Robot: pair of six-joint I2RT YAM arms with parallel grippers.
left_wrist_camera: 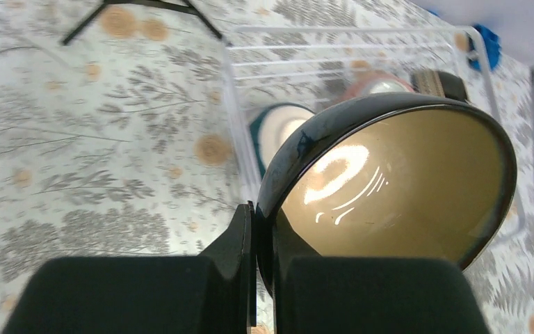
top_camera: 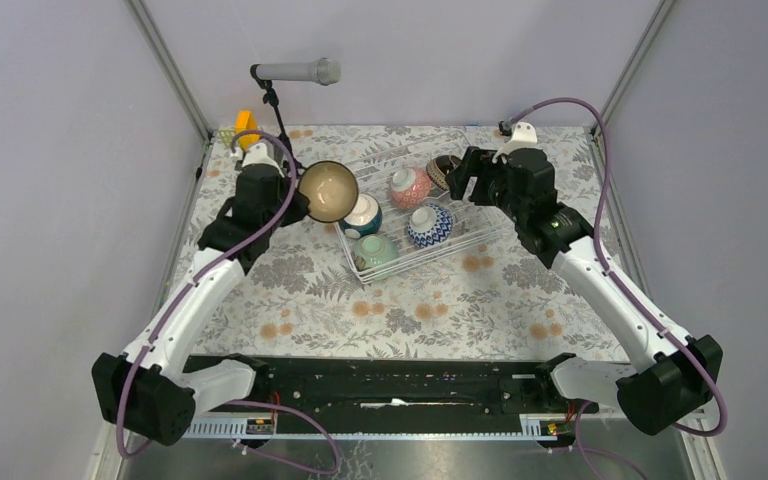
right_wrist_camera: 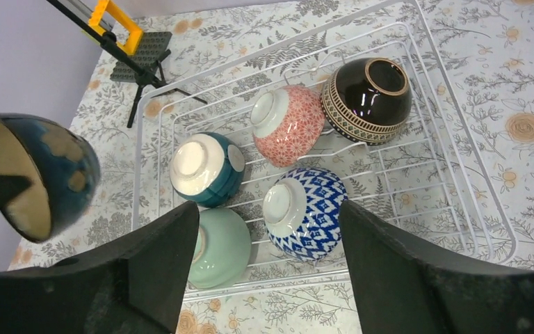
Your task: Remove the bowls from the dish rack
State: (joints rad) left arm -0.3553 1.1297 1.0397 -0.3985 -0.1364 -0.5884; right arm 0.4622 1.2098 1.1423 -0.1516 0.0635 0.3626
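My left gripper (top_camera: 297, 205) (left_wrist_camera: 264, 229) is shut on the rim of the dark blue floral bowl (top_camera: 327, 190) (left_wrist_camera: 396, 181), held tilted in the air just left of the dish rack (top_camera: 480, 235); the bowl also shows in the right wrist view (right_wrist_camera: 38, 174). Five bowls lie upside down or on their sides in the rack (right_wrist_camera: 459, 174): teal (right_wrist_camera: 206, 168), pale green (right_wrist_camera: 222, 247), pink speckled (right_wrist_camera: 288, 122), blue-white zigzag (right_wrist_camera: 306, 212) and dark brown (right_wrist_camera: 368, 90). My right gripper (top_camera: 465, 180) (right_wrist_camera: 268, 209) is open and empty above the rack's right end.
A microphone (top_camera: 298, 72) on a black stand (right_wrist_camera: 132, 62) stands behind the held bowl at the back left. A yellow object (top_camera: 246, 125) sits in the back left corner. A small blue object (left_wrist_camera: 487, 45) lies beyond the rack.
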